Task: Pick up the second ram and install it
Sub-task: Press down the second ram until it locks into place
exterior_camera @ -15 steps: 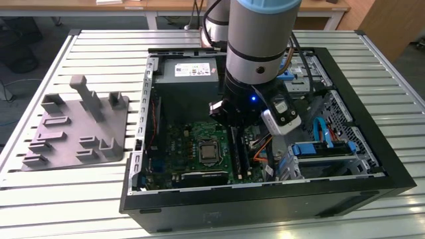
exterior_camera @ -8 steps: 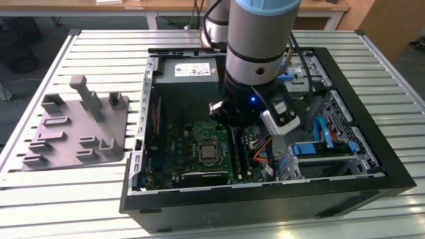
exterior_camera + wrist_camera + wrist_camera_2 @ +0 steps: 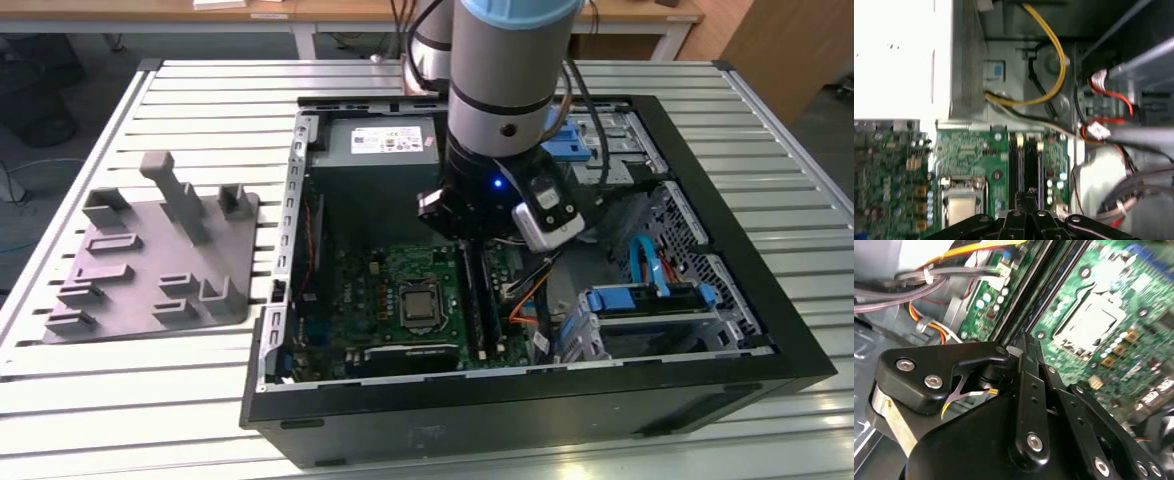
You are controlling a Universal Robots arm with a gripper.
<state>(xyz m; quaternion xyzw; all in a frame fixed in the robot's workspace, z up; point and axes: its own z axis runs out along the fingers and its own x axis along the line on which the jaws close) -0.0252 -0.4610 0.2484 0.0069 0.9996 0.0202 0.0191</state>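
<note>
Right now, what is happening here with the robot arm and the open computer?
A grey robot arm reaches down into the open black computer case on the slatted metal table. Its black pincer sits low over the long dark memory slots of the green motherboard, beside the silver processor socket. The fingers look closed together, and I cannot tell whether a memory stick is between them. The grey moulded holder block stands outside the case, on the exterior view's left.

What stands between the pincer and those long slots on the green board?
Nothing visible. The pincer hangs right over the long slots; the yellow cable runs apart from them.
</note>
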